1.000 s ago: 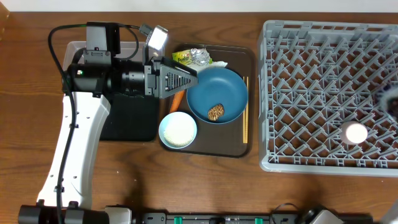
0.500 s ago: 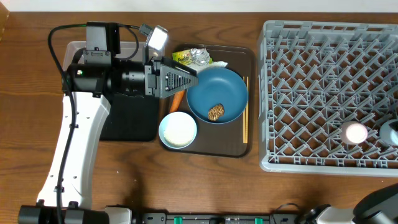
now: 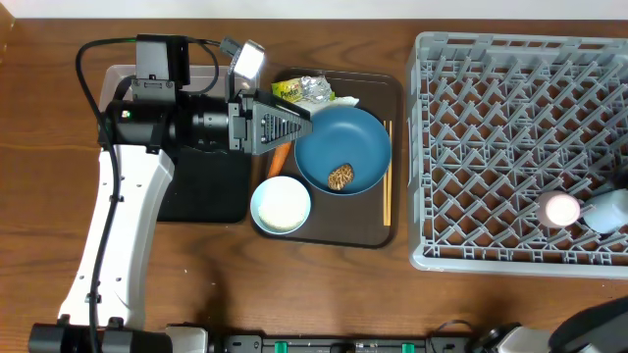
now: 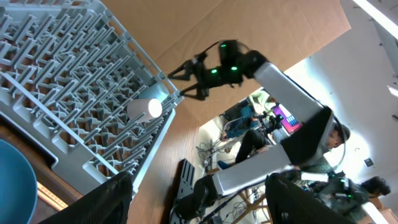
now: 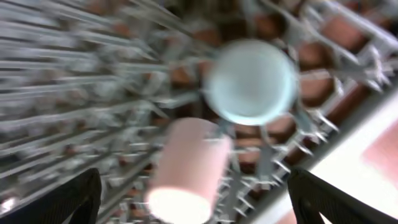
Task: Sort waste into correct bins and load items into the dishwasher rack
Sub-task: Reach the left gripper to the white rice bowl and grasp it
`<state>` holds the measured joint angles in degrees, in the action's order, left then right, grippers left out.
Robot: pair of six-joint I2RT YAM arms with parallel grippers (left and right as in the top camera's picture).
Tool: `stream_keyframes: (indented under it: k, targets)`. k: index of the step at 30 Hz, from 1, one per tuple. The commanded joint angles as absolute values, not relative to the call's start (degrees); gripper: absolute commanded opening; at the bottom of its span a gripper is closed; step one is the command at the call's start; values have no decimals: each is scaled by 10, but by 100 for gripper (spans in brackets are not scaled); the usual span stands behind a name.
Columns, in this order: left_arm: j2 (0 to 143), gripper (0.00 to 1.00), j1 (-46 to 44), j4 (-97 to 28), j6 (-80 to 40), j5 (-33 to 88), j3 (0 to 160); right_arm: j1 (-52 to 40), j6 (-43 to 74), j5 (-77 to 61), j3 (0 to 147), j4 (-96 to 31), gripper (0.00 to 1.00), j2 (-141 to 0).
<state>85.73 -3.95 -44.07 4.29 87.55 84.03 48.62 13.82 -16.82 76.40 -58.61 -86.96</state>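
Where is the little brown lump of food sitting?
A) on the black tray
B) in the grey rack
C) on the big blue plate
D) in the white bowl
C: in the overhead view the brown food lump lies on the dark-blue plate, close to its lower edge.

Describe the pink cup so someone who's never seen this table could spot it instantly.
Start at the grey dishwasher rack on the right and go to its lower right corner in the overhead view. Two small cups rest there side by side. The pink cup is the one farther in from the rack's right wall, just left of the light-blue cup.
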Motion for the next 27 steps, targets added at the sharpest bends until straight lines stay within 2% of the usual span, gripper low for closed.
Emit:
stream_keyframes:
  k: [1, 5, 8, 12, 15, 18, 25, 26, 27]
  targets:
    - [854, 69, -40, -441, 40, 846, 842, 489, 76, -304, 769, -564, 88, -806]
    - [853, 69, -57, -460, 38, 745, 842, 460, 45, -394, 769, -534, 86, -747]
    - [853, 69, -90, -501, 38, 585, 842, 419, 46, -406, 769, -516, 84, -713]
    - [854, 68, -154, -555, 38, 313, 842, 340, 46, -405, 769, -501, 83, -692]
    - [857, 68, -199, -582, 37, 177, 837, 289, 46, -402, 769, -492, 82, -694]
    - [858, 68, -231, -600, 20, 125, 818, 250, 49, -374, 769, -481, 82, -697]
    - [861, 68, -262, -584, 18, 125, 714, 213, 64, -336, 769, -468, 82, -701]
    - [862, 68, -262, -572, 18, 125, 697, 213, 64, -336, 769, -466, 83, -702]
    - [863, 63, -262, -558, 18, 125, 680, 213, 64, -336, 769, -465, 84, -703]
